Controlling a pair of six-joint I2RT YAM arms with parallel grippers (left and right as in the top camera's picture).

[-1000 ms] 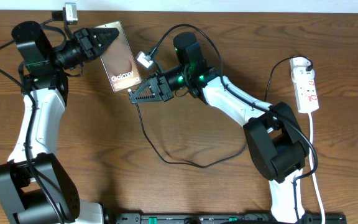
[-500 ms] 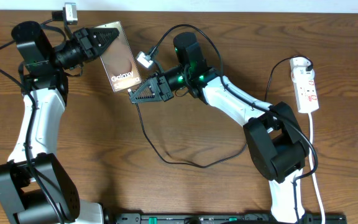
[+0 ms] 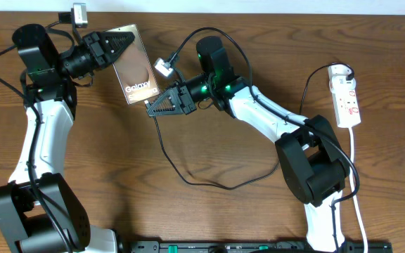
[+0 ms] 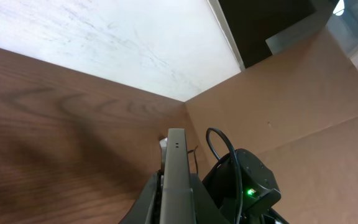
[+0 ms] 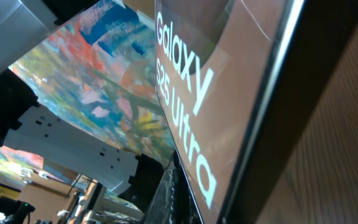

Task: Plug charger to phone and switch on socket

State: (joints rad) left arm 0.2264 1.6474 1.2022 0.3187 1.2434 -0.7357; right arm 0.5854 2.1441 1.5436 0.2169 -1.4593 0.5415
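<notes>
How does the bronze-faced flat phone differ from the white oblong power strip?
The bronze-faced flat phone is dark-edged with white lettering; the white oblong power strip carries red marks. The phone sits clamped in the left gripper; the power strip lies free on the wooden table. The phone is broader, the strip narrower. Both are elongated rectangles.

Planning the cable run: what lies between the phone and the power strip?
Overhead view: the right arm and a loop of the black charger cable lie between phone and power strip.
</notes>
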